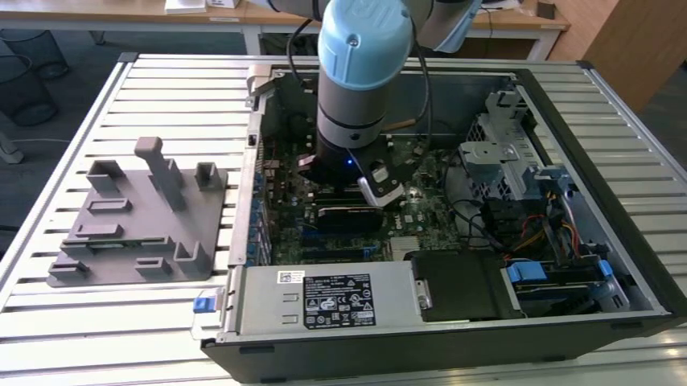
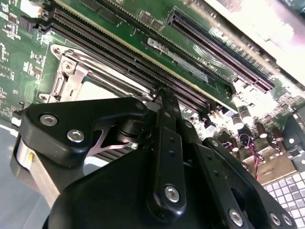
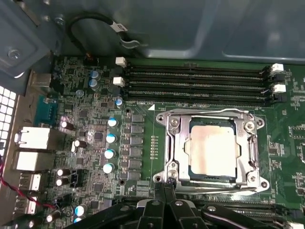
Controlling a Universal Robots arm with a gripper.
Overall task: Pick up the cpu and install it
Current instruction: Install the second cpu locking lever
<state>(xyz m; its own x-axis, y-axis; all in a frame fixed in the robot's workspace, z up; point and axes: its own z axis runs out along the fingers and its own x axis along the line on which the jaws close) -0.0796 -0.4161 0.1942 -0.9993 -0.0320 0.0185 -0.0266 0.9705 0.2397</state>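
Arm reaches down into the open computer case (image 1: 601,265), which lies on the slatted desk (image 1: 161,88). The hand (image 1: 359,181) hangs low over the motherboard (image 1: 429,209) in the exterior view. First wrist view: the cpu (image 3: 211,146), pale silvery top with a thin dark edge, lies flat inside the socket frame (image 3: 174,157), beside the memory slots (image 3: 195,86). Frame sits around the chip on all sides; whether it is latched, cannot tell. Black fingertips (image 3: 164,187) meet just at the frame's near edge, pressed together with nothing between them, clear of the chip. Second wrist view: black linkages of the hand close over the socket, a pale patch of the chip visible under them. Grey fixture tray (image 1: 129,241) stands on the desk toward the exterior view's left, well apart from the case.
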